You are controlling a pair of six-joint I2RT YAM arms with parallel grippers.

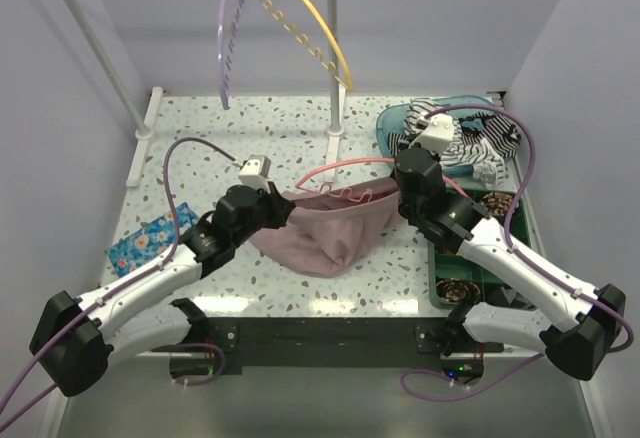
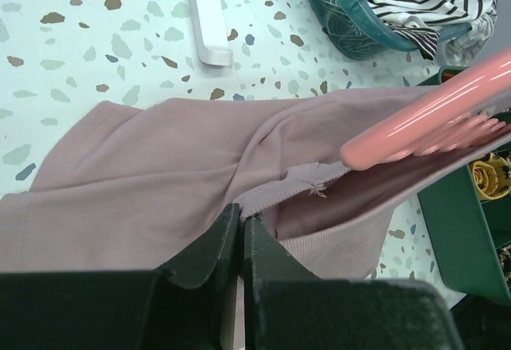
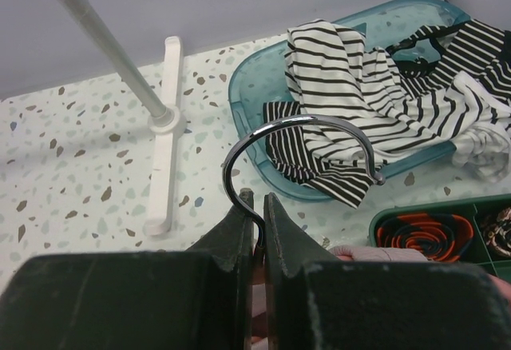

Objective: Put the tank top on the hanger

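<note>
Tank top (image 1: pixel 325 238) hangs in a sagging pouch over the front middle of the speckled worktop (image 1: pixel 200 128), held up between the two arms. From above, the left gripper (image 1: pixel 275 201) meets its left upper edge. The coral hanger (image 1: pixel 345 166) arcs along its top edge toward the right gripper (image 1: pixel 405 173), but neither grip can be read from that view.

The left wrist view settles the first. The left fingers are pressed together on the ribbed edge of the mauve fabric, with cloth pinched in the narrow seam between them. It also shows the hanger's rounded end lying at the open mouth of the garment, though not whether it has passed inside.

The right wrist view settles the second. The right fingers are clamped on the shank of the hanger's metal hook (image 3: pixel 303 122), which curls upright above them. The tank top is all but hidden there, apart from a sliver of pink at the bottom.

Behind the hook a striped garment (image 3: pixel 359 86) spills over a teal tray (image 3: pixel 247 86). Only the top view takes in the blue floral cloth (image 1: pixel 150 238) at the left edge, and the lilac hanger (image 1: pixel 228 38) and yellow hanger (image 1: pixel 310 23) up on the rail.
</note>
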